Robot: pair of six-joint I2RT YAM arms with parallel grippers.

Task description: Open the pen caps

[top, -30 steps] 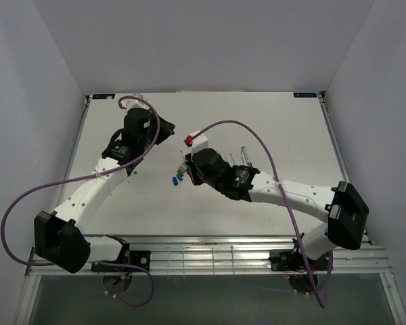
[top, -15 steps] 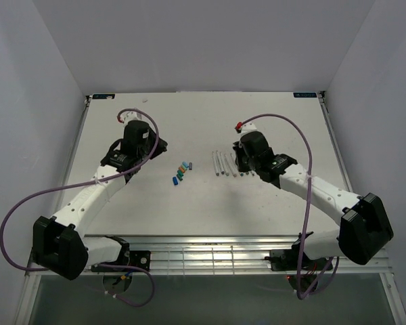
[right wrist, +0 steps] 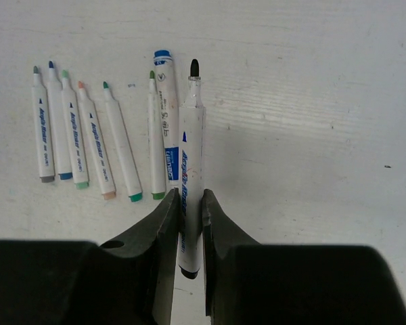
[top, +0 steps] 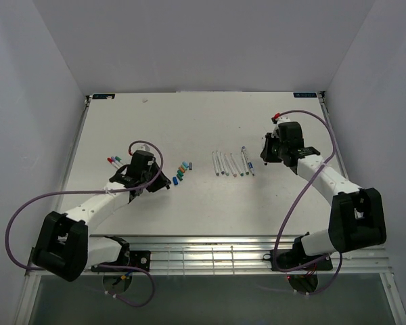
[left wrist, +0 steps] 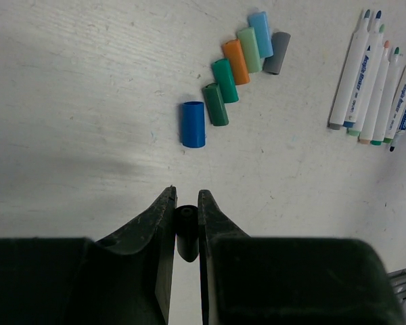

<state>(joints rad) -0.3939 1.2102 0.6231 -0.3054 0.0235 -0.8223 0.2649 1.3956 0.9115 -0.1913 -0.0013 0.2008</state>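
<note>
The left gripper [left wrist: 186,203] pinches a black cap [left wrist: 187,233]; the right gripper [right wrist: 188,203] clamps an uncapped black-tipped pen [right wrist: 191,135].
Light, slick, rigid plastic, likely best gripped mid-barrel.

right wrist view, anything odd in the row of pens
One pen looks odd: it has a blue label, and a wide blue end sits where the other pens show bare tips. It may be a different kind or turned round.
</note>
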